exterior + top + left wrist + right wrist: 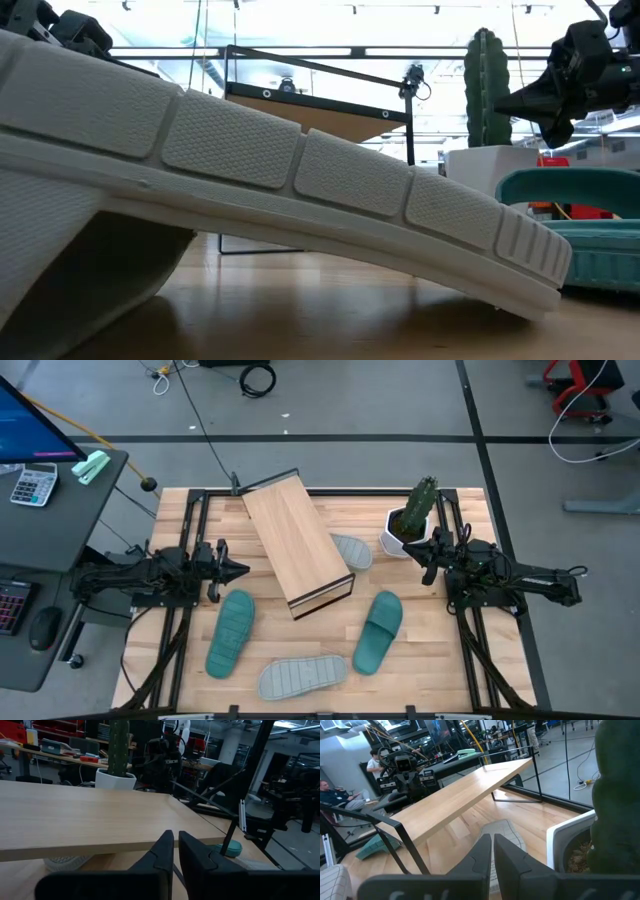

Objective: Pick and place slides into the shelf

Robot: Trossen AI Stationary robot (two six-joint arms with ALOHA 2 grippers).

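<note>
Both arms are parked at the table edges, nothing held. Left gripper (240, 570) has fingers together, empty, just left of the shelf (296, 540). Right gripper (427, 556) is likewise closed and empty, beside the cactus pot (405, 535) at far right. Looks like a start or idle pose: no slide is on the shelf yet.

The shelf sits diagonally mid-table, so approach paths differ per side. Slides lie scattered: teal one (229, 632) near left, sole up; teal one (378, 630) near right, strap up; grey one (302, 675) at the near edge, sole up; second grey one (350, 550) tucked against the shelf's right side, partly under it.

Hard to read: the low view is partly blocked by the near grey slide, so the shelf is only partly visible. How far the tucked slide runs under the board can't be judged. The cactus crowds the right wrist view.
</note>
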